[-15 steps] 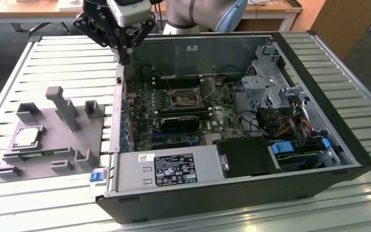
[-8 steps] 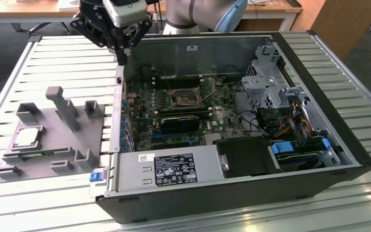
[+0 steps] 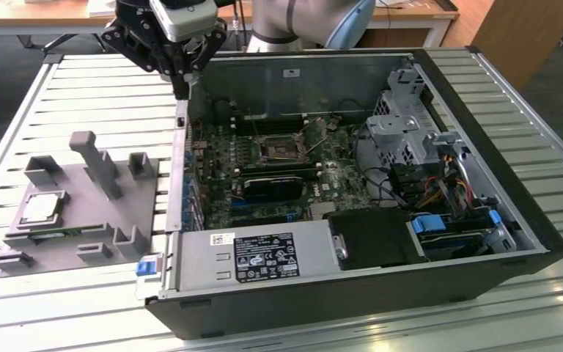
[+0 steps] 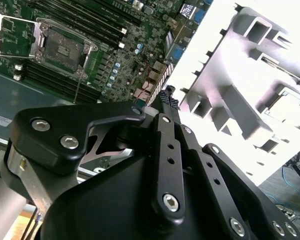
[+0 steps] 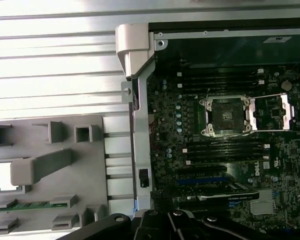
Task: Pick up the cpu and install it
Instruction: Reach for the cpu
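The cpu [image 3: 43,207], a silver-topped square chip, lies flat in a pocket of the grey fixture [image 3: 86,220] on the exterior view's left, beside the open computer case [image 3: 516,220]. In the first wrist view the cpu [image 5: 4,176] shows as a bright square. The black socket [image 3: 281,150] on the motherboard stands empty with its load plate swung open, seen in both wrist views [image 5: 227,116] [image 4: 64,48]. My gripper [image 3: 179,94] hangs above the case wall between fixture and motherboard, fingers together [image 4: 166,95] and holding nothing.
A green memory stick [image 3: 61,232] lies in the fixture near the cpu. Tall grey posts [image 3: 96,161] rise from the fixture. Inside the case are the power supply [image 3: 262,257], a drive cage [image 3: 409,117] and cables [image 3: 448,191]. The slatted table [image 3: 86,95] surrounds everything.
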{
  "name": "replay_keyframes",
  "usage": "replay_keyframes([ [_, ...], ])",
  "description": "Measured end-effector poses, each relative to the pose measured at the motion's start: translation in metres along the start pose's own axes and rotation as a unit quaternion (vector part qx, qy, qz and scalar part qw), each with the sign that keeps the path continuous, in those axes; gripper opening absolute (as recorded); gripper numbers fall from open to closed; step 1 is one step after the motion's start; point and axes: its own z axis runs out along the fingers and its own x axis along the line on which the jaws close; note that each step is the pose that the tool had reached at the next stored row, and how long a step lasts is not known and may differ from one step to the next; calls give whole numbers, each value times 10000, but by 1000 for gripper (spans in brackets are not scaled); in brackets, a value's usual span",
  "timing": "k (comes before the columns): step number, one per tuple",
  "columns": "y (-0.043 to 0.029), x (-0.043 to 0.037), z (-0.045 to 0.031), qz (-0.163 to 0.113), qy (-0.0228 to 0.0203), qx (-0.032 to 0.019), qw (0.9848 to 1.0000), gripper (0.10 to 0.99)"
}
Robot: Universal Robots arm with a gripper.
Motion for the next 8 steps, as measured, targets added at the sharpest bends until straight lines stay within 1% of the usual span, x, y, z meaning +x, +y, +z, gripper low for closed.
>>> replay_keyframes([
  [8,-3,40,0,0,0,0,10000,106],
])
